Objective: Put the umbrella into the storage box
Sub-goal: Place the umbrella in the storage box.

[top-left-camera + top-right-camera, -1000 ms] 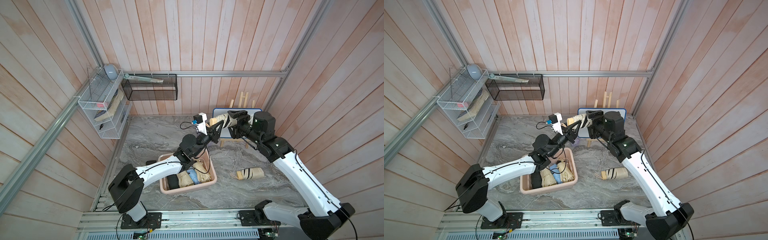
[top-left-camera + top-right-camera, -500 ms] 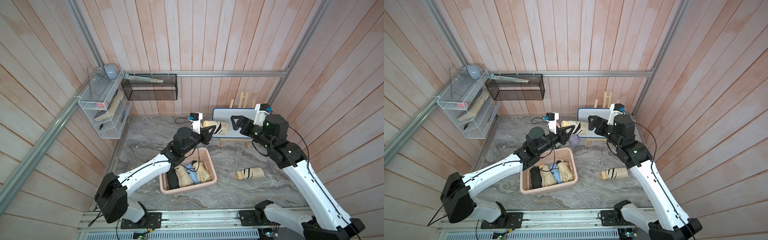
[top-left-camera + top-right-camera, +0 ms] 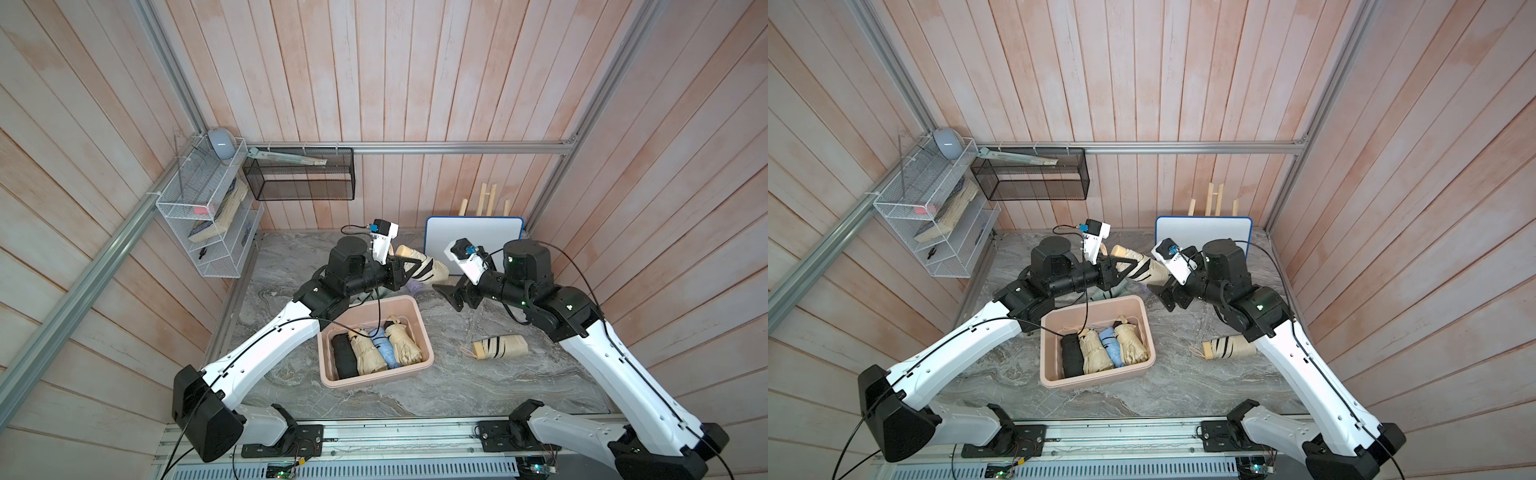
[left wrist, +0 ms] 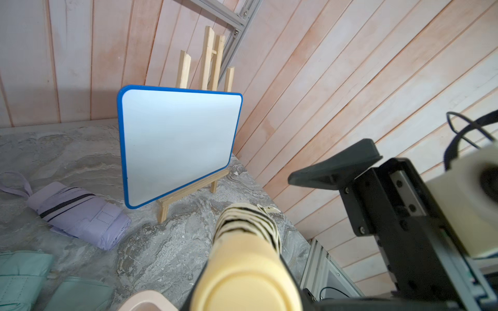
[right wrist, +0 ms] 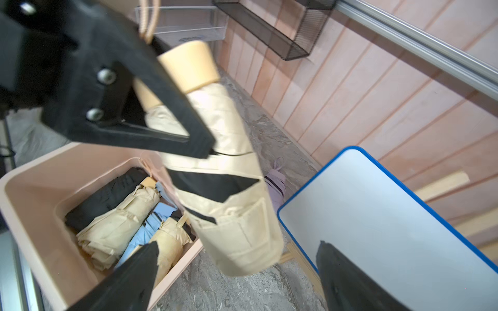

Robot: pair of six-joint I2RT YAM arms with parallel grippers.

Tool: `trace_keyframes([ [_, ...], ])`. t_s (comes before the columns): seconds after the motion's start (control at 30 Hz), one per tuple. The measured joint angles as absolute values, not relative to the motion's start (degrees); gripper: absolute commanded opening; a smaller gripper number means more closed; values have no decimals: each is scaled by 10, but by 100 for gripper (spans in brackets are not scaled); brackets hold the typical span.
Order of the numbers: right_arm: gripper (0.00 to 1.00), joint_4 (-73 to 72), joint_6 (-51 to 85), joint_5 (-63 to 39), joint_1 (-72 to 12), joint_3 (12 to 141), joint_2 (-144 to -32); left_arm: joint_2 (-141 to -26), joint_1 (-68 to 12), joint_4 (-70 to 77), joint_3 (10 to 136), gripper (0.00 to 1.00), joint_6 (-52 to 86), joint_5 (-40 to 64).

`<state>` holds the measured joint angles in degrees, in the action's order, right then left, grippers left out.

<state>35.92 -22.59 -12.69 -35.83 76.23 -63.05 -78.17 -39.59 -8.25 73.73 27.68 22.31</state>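
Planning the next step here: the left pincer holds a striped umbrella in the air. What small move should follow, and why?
Probably bring the right pincer to the beige striped umbrella and close it there, before opening the left pincer. That pincer is shut on it near the handle, the right pincer stands open and clear of it, and the box's far end is bare beside four folded umbrellas.
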Motion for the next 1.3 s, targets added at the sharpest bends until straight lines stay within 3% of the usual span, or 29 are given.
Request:
trace_keyframes([
  [0.33, 97, 357, -321, -43, -432, 762, -662, -781, -396, -131, 737, 0, 274, 272],
  [0.67, 76, 317, -331, -4, -468, 761, -683, -781, -396, -137, 737, 0, 277, 283],
  [0.87, 72, 308, -329, 11, -477, 756, -695, -780, -396, -137, 737, 0, 277, 284],
  [1.17, 52, 291, -314, 16, -486, 752, -695, -761, -394, -126, 721, 0, 284, 284],
  [1.23, 50, 290, -312, 18, -490, 752, -695, -757, -394, -120, 714, 9, 289, 284],
  [1.3, 47, 289, -308, 23, -495, 752, -695, -751, -393, -115, 707, 27, 293, 284],
])
